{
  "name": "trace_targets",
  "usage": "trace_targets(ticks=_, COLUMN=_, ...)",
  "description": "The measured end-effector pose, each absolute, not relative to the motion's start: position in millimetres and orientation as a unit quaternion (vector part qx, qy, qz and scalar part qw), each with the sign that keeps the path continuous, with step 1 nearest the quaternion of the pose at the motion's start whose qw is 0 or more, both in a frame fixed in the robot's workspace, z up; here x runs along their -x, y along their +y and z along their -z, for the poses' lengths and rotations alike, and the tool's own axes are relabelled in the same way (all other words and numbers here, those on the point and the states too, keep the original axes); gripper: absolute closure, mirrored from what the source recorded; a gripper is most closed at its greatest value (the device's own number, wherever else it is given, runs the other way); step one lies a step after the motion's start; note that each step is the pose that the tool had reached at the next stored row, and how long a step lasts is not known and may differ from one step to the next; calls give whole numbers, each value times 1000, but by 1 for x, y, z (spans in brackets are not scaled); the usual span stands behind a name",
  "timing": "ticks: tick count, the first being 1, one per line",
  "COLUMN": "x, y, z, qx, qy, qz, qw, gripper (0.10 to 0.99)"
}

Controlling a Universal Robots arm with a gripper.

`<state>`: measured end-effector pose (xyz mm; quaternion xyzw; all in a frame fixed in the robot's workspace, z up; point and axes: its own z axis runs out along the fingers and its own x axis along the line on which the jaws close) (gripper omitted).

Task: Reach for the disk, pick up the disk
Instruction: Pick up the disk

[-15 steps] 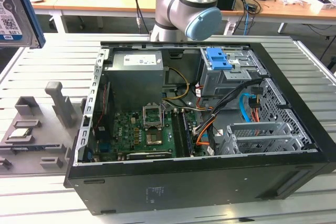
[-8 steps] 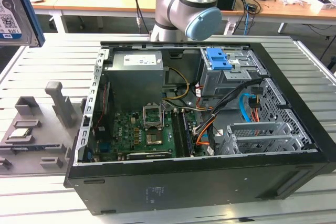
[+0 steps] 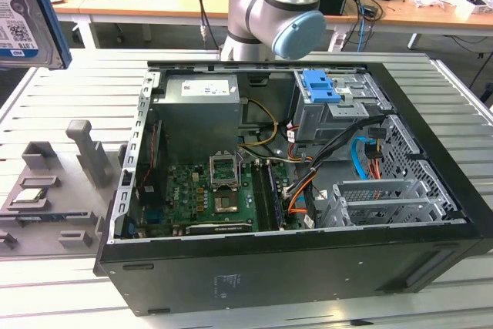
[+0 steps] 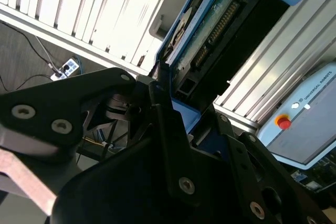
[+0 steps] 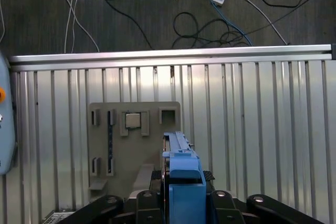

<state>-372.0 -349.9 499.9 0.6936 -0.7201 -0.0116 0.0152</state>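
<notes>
The disk (image 3: 23, 13) hangs in the air at the top of the exterior view's left, its white-and-blue label facing the camera, well above the table. In the first wrist view my gripper (image 5: 182, 184) is shut on the disk (image 5: 181, 166), whose blue rail stands edge-on between the black fingers (image 5: 144, 199). In the second wrist view the disk (image 4: 210, 35) shows its green circuit board and blue rail, held at its near end by the gripper (image 4: 173, 109). The arm's grey and blue elbow (image 3: 281, 13) stands behind the computer case.
An open computer case (image 3: 431, 267) lies on the slatted aluminium table (image 5: 262, 129), with a blue bracket (image 3: 320, 86) in its drive bay. A grey fixture plate (image 5: 134, 148) below the disk holds a small silver chip (image 5: 132, 120). Cables lie on the floor beyond the table edge.
</notes>
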Motion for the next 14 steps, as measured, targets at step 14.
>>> trace_targets(ticks=14, x=334, y=-349, z=-500, qx=-694, qy=-720, qz=12, qw=15, gripper=718)
